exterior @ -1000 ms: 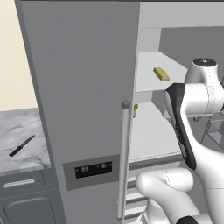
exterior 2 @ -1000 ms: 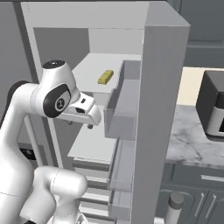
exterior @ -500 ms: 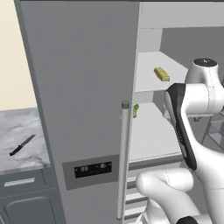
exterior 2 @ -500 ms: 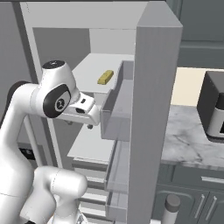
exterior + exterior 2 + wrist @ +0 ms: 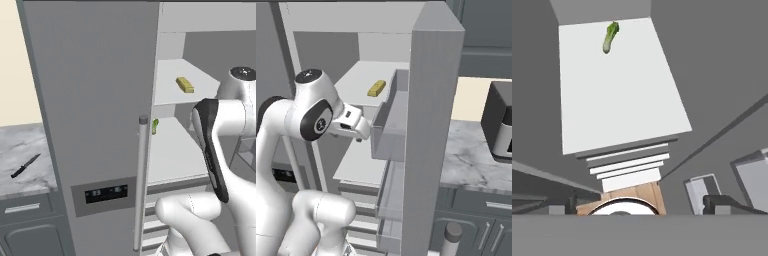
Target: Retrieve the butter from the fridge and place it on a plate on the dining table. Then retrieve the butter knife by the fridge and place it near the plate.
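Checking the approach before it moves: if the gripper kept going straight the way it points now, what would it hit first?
Probably the bare white lower shelf inside the fridge. The hand view looks onto it, with the small green vegetable off at its far end. The butter lies on the shelf above. Depth is uncertain.

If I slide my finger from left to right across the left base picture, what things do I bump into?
Butter knife on the marble counter → fridge door handle → small green item → butter → robot arm.

fridge (image 5: 436, 125) open | butter (image 5: 376, 88) on upper shelf (image 5: 356, 80)
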Controlling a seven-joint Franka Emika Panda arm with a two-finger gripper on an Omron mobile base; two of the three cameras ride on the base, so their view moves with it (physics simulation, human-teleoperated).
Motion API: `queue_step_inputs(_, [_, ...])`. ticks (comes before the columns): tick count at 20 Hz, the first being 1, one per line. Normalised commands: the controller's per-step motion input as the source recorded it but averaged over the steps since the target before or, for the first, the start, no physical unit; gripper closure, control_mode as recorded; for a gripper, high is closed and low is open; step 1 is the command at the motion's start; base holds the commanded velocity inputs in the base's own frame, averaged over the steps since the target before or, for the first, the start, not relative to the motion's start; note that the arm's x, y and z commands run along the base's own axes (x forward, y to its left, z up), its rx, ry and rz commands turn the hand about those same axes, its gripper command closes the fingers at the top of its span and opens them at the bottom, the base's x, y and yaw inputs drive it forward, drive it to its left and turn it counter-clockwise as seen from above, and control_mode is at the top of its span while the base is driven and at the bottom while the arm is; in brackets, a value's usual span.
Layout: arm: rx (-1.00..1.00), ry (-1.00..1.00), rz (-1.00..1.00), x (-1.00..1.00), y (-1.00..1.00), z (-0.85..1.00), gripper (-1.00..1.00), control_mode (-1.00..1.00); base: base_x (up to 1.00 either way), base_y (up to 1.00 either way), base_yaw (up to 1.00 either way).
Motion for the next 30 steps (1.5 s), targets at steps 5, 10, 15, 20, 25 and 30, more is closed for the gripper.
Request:
queue_step_inputs(5, [-0.11, -0.23, 0.04, 0.06, -0.01, 0.54, -1.00, -1.00, 0.00, 0.00, 0.00])
queue_step_inputs(10, [-0.01, -0.17, 0.08, 0.01, 0.00, 0.76, -1.00, -1.00, 0.00, 0.00, 0.00])
queue_step_inputs(15, [0.00, -0.11, 0.06, 0.36, 0.00, 0.11, -1.00, -1.00, 0.00, 0.00, 0.00])
queue_step_inputs(20, [-0.10, -0.11, 0.00, 0.52, 0.00, 0.06, -1.00, -1.00, 0.00, 0.00, 0.00])
queue_step_inputs(25, [0.06, -0.01, 0.00, 0.54, -0.01, 0.07, -1.00, -1.00, 0.00, 0.00, 0.00])
queue_step_inputs(30, [0.07, -0.01, -0.01, 0.52, -0.01, 0.05, -1.00, -1.00, 0.00, 0.00, 0.00])
